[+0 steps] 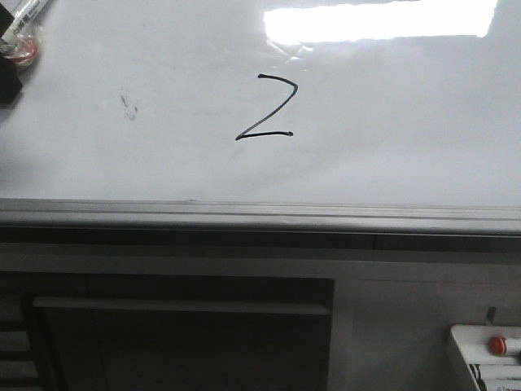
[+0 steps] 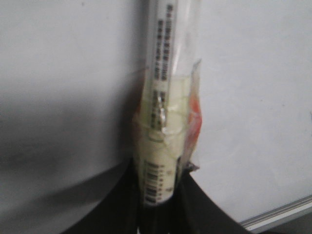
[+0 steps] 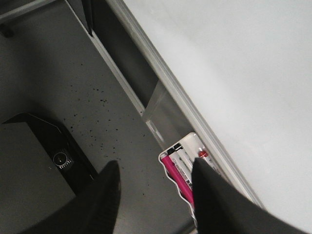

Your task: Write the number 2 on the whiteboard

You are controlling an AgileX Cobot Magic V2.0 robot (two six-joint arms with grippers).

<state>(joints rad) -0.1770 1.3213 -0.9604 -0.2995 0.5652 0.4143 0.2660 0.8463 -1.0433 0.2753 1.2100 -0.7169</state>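
Observation:
A thin black angular number 2 (image 1: 269,107) is drawn near the middle of the whiteboard (image 1: 391,122), left of and below the bright light reflection. My left gripper (image 2: 158,195) is shut on a white marker (image 2: 163,122) wrapped in clear tape with a barcode; it shows at the board's top left corner in the front view (image 1: 20,37), well away from the 2. My right gripper (image 3: 156,170) is open and empty, off the board, above the floor next to a pack of markers (image 3: 183,168).
The board's grey metal bottom rail (image 1: 260,216) runs across the front view. A faint dark smudge (image 1: 129,106) lies left of the 2. A white marker pack (image 1: 488,358) with a red cap sits at the bottom right. A dark box (image 3: 44,146) stands on the floor.

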